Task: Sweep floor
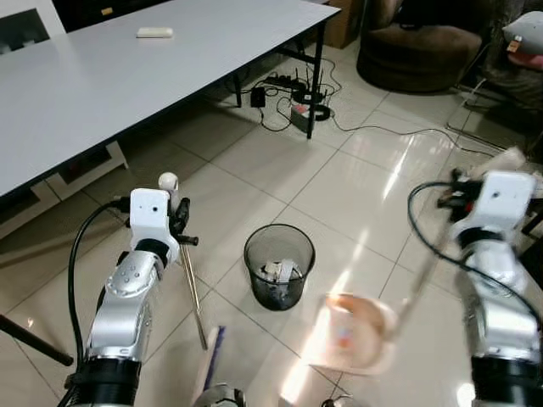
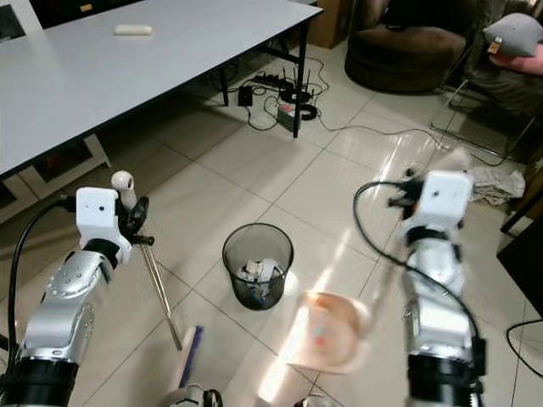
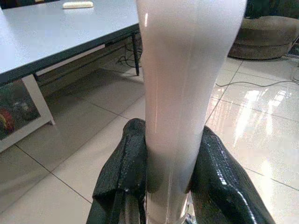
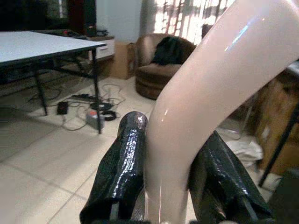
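Both grippers grip: left gripper broom; right gripper dustpan

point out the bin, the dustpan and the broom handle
bin [image 1: 279, 270]: left eye view, on its dark mesh wall.
dustpan [image 1: 355, 332]: left eye view, on the pink pan's middle.
broom handle [image 3: 184, 84]: left wrist view, on the pale shaft above the left claw.

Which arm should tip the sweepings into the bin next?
Right: the right gripper holds the dustpan, which hangs beside the waste bin. The left gripper holds the broom.
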Motion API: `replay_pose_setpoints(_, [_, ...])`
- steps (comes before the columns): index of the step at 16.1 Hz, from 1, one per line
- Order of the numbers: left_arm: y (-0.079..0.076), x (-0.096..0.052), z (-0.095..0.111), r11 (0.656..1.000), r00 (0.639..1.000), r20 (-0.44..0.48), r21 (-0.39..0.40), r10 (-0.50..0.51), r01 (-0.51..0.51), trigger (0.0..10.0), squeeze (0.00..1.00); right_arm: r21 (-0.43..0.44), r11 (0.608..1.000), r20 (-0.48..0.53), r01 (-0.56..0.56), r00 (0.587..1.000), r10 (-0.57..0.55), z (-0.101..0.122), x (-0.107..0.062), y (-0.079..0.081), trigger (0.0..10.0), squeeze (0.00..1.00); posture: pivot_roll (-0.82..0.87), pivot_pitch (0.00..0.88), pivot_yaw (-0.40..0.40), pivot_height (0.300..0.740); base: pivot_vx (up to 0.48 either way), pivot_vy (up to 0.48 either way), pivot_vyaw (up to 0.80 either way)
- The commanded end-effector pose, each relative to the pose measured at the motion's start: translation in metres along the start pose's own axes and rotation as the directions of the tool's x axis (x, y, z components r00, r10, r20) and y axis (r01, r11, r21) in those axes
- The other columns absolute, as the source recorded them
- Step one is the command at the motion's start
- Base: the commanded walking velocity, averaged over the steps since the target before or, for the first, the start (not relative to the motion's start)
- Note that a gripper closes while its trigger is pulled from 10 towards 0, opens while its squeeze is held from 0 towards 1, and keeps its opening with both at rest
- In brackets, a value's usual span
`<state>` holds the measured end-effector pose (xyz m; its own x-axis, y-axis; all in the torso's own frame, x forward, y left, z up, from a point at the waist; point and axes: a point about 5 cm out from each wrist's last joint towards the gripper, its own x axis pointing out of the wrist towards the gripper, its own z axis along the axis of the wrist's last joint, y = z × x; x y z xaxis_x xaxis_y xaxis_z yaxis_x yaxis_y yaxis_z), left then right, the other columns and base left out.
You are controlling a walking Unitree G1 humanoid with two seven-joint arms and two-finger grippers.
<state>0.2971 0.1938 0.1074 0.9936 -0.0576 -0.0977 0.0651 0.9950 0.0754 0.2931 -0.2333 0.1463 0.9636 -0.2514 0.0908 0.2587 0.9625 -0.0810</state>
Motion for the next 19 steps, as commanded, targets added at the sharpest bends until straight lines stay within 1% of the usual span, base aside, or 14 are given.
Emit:
replay_pose_setpoints(1, [-0.001,-0.001,0.012,0.998,0.998,0.055,0.068,-0.014,0.010,10.0,0.00,-0.033,0.999,0.018,0.002,1.000,-0.001,0.008,0.000,-0.001,10.0,0.00,0.03,0.053,0.029,0.740,0.000,0.000,0.00])
replay_pose_setpoints(2, [-0.006,-0.001,0.013,0.997,0.998,0.051,0.067,-0.045,0.041,10.0,0.00,-0.048,0.999,-0.002,-0.015,1.000,0.015,0.005,0.000,0.004,10.0,0.00,0.04,0.056,0.032,0.740,0.000,0.000,0.00])
replay_pose_setpoints(3, [-0.011,0.000,0.015,0.997,0.996,0.052,0.048,-0.067,0.064,10.0,0.00,-0.058,0.998,-0.014,-0.024,1.000,0.024,0.003,0.000,0.007,10.0,0.00,0.04,0.057,0.028,0.740,0.000,0.000,0.00])
replay_pose_setpoints(5, [-0.018,-0.001,0.019,0.995,0.993,0.068,0.031,-0.100,0.098,10.0,0.00,-0.100,0.994,-0.052,-0.049,0.998,0.043,-0.002,-0.001,0.012,10.0,0.00,0.03,0.062,0.026,0.740,0.000,0.000,0.00])
replay_pose_setpoints(7, [-0.021,0.000,0.018,0.994,0.991,0.066,0.023,-0.112,0.111,10.0,0.00,-0.103,0.994,-0.040,-0.043,0.998,0.039,-0.001,-0.002,0.012,10.0,0.00,0.01,0.062,0.030,0.740,0.000,0.000,0.00])
replay_pose_setpoints(9, [-0.023,0.003,0.018,0.993,0.991,0.065,0.024,-0.118,0.116,10.0,0.00,-0.084,0.996,-0.041,-0.029,0.999,0.026,0.001,-0.004,0.012,10.0,0.00,0.00,0.052,0.041,0.740,0.000,0.000,0.00])
replay_pose_setpoints(11, [-0.027,0.006,0.019,0.989,0.987,0.065,0.041,-0.144,0.141,10.0,0.00,-0.038,0.999,-0.036,-0.016,0.999,0.014,0.001,-0.006,0.012,10.0,0.00,0.01,0.048,0.043,0.740,-0.246,0.000,0.00])
replay_pose_setpoints(14, [-0.029,0.006,0.019,0.987,0.986,0.065,0.049,-0.155,0.152,10.0,0.00,0.019,1.000,-0.042,-0.009,0.999,0.010,0.000,-0.006,0.013,10.0,0.00,0.01,0.047,0.044,0.740,-0.252,0.000,0.00])
replay_pose_setpoints(17, [-0.026,0.005,0.018,0.987,0.986,0.061,0.055,-0.157,0.154,10.0,0.00,0.036,0.999,-0.057,-0.011,0.998,0.013,-0.003,-0.009,0.017,10.0,0.00,0.01,0.045,0.052,0.740,-0.285,0.000,-0.28])
replay_pose_setpoints(19, [-0.026,0.005,0.018,0.986,0.985,0.058,0.060,-0.160,0.156,10.0,0.00,0.047,0.999,-0.066,-0.005,0.998,0.008,-0.005,-0.011,0.016,10.0,0.00,0.01,0.044,0.059,0.740,-0.306,0.000,-0.46])
